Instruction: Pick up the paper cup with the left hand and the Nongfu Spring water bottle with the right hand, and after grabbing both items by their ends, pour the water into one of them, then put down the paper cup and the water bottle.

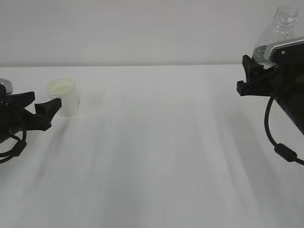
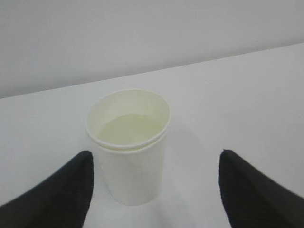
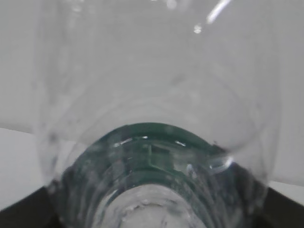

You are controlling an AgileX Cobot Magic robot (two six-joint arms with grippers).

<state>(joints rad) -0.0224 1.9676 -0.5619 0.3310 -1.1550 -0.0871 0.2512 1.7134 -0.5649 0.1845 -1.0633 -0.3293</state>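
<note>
White bench (image 1: 156,156) runs wide and bare in front of you, meeting a pale grey wall (image 1: 142,28) at the back.

Your paper cup (image 1: 62,96) stands upright on the bench at the far left. From the left wrist view, the paper cup (image 2: 129,145) shows a rolled rim, a cream inside, and a second rim line just below the top, so it may be two cups nested; you cannot be sure. Something pale and flat lies low inside, possibly the water (image 2: 126,129), but it is too faint to confirm.

Your left tool (image 1: 42,109) sits low beside the cup, its jaws spread with one finger (image 2: 57,194) on each side of the cup and clear gaps between; it is not gripping.

Your Nongfu Spring water bottle (image 1: 278,33) is up at the far right, off the bench, leaning right with its capless threaded neck uppermost. The right tool (image 1: 251,78) pinches it around the lower body. The right wrist view looks along the clear ribbed wall of the bottle (image 3: 156,118), and the dark green label (image 3: 152,152) shows through. A looping black cable (image 1: 278,142) hangs under the right arm.
</note>
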